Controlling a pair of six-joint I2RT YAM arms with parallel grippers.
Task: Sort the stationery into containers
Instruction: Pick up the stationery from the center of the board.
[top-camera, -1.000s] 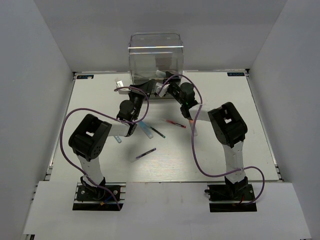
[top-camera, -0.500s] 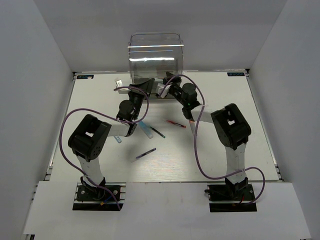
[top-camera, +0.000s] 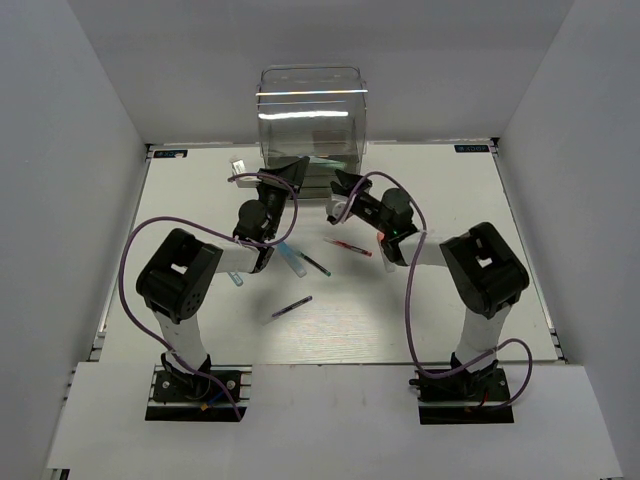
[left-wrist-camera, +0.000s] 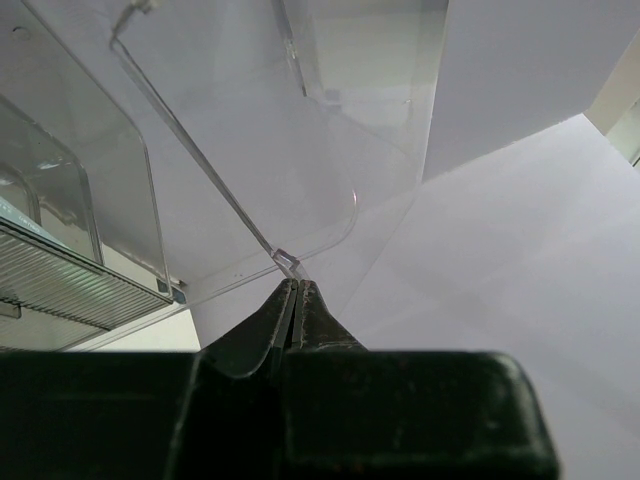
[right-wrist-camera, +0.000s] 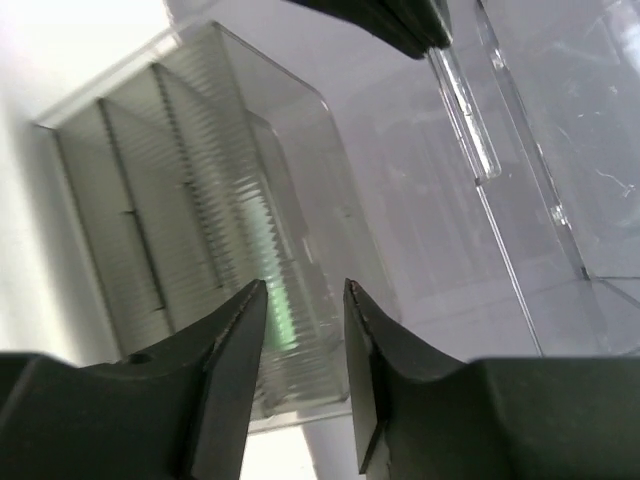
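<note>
Left gripper (left-wrist-camera: 296, 290) is being held fully closed, tips meeting at a clear edge of the drawer box (top-camera: 310, 115). Right gripper (right-wrist-camera: 305, 290) is being held partly open and empty before a ribbed drawer (right-wrist-camera: 200, 230). Red pen (top-camera: 352, 247), dark pen (top-camera: 291, 306) and blue-capped marker (top-camera: 291, 260) are being shown lying on the table (top-camera: 450, 290) just in front of the box.

COUNT | clear box (top-camera: 310, 115): 1 | on table (top-camera: 450, 200): red pen (top-camera: 350, 247): 1; dark pens (top-camera: 315, 264) (top-camera: 291, 307): 2; blue-capped markers (top-camera: 291, 259) (top-camera: 236, 279): 2; small white item (top-camera: 238, 167): 1 | arms (top-camera: 180, 275) (top-camera: 485, 270): 2 | purple cables (top-camera: 135, 250) (top-camera: 408, 320): 2
</note>
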